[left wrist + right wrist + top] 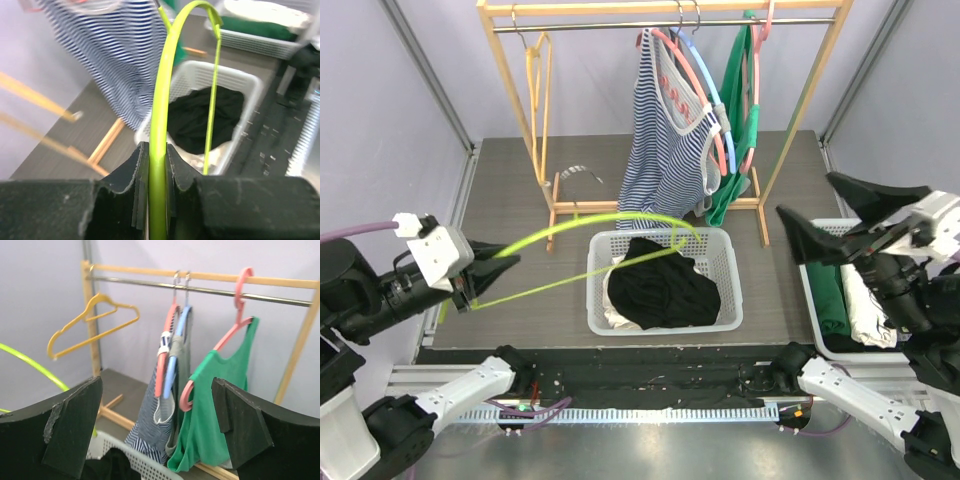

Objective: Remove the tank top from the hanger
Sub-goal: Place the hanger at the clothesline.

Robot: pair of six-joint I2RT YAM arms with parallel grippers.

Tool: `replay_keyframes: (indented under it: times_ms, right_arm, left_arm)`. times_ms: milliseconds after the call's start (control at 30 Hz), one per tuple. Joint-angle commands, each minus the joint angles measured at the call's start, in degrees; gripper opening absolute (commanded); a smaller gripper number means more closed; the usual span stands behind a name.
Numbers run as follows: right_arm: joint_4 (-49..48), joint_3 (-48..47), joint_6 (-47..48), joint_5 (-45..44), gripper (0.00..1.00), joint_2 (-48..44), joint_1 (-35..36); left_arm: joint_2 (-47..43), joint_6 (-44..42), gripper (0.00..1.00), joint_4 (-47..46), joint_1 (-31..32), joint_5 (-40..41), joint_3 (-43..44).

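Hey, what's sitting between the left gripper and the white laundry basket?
The lime-green hanger, pinched in the left gripper, arcs across to the white basket; under it the dark tabletop is bare. Top view shows it.

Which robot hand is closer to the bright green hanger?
Left. The left gripper is clamped right on the bright green hanger. The right gripper is open, off to the right past the white basket, not touching the hanger.

Green hanger (pixel 160 100) fairly sharp, whole length within the top view.
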State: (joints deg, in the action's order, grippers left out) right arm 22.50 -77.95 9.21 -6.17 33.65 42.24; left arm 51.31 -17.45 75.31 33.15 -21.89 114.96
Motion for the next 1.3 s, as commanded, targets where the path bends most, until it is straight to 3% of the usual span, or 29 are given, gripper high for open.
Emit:
replay_keyframes:
  times_ms: [0,167,567,867,1000,1267]
  right_arm:
    - [-6.16,-0.97,-4.46,-13.15,1.00,1.93,-0.14]
    - [1.83,-6.59,-8.32,-15.53,1.00,7.04,-0.14]
    - [0.79,-2.64,-11.32,-13.43,1.00,7.39,-0.14]
    - [0.35,-2.82,-13.17,-12.46,1.00,10.56,-0.31]
    - [0.09,-2.82,-13.17,-12.11,1.00,11.09,-0.14]
    - [0.00,-1.15,-13.26,-11.84,1.00,10.12,-0.14]
  left_arm:
    - [-0.16,8.90,0.00,-12.37,-2.29,17.98,-2.01]
    - [3.52,15.25,0.00,-16.50,-2.91,26.10,-1.93]
    - [13.54,18.51,0.01,-22.75,-2.91,41.91,5.79]
    - [21.37,11.57,0.00,-25.47,-0.81,52.29,10.38]
    - [22.78,3.51,0.00,-29.23,6.64,60.18,9.33]
    - [25.85,-0.74,0.00,-32.59,10.45,63.72,8.71]
